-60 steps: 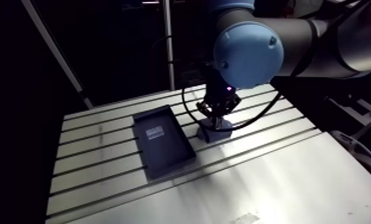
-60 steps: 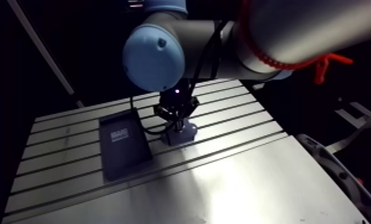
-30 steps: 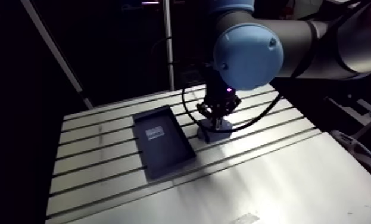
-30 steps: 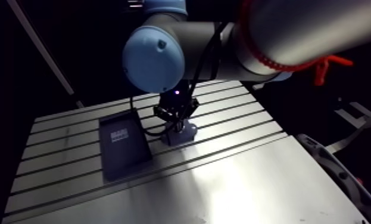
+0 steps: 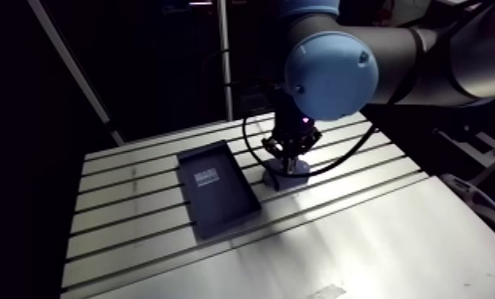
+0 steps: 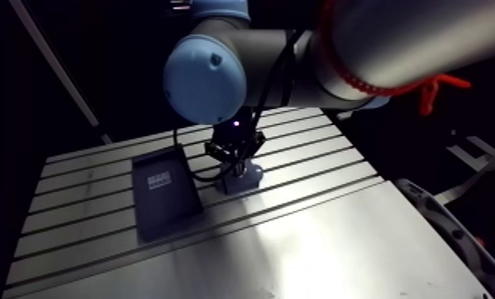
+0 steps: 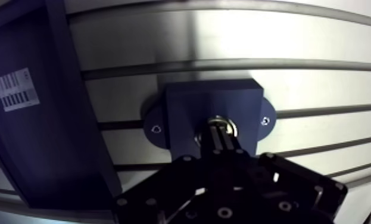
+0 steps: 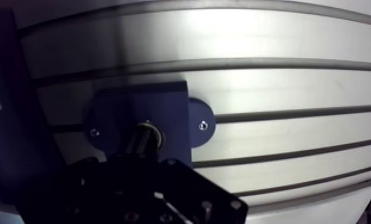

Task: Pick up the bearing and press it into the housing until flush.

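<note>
Our one housing [image 7: 184,110], one bearing [image 7: 230,124] in it under our gripper [image 7: 221,134], jaws pressed together; one tray [image 7: 47,158] beside the housing.

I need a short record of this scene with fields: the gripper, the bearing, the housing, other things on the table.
gripper: shut, tips down at the bearing
bearing: metal ring at the centre of the housing; whether flush cannot be told
housing: dark blue block with two mounting ears, on the slotted table
tray: dark, beside the housing, with a barcode label inside
</note>
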You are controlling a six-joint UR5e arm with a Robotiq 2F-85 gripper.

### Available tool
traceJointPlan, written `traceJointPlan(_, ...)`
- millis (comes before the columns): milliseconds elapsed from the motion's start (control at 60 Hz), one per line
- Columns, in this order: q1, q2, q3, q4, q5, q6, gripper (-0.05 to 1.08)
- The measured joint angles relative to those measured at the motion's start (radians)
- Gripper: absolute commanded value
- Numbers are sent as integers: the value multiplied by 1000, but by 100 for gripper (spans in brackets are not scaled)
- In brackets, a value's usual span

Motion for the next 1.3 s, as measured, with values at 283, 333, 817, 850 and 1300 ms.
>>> traceJointPlan(283, -1, 0, -1, 0, 0, -2, 91)
traceJointPlan(333, -1, 0, -1, 0, -1, -2, 91)
traceJointPlan(817, 1, -31, -14, 18, 0, -4, 91)
traceJointPlan(850, 2, -35, -14, 20, -1, -4, 90)
traceJointPlan(1300, 6, -97, -54, 133, 0, -5, 1)
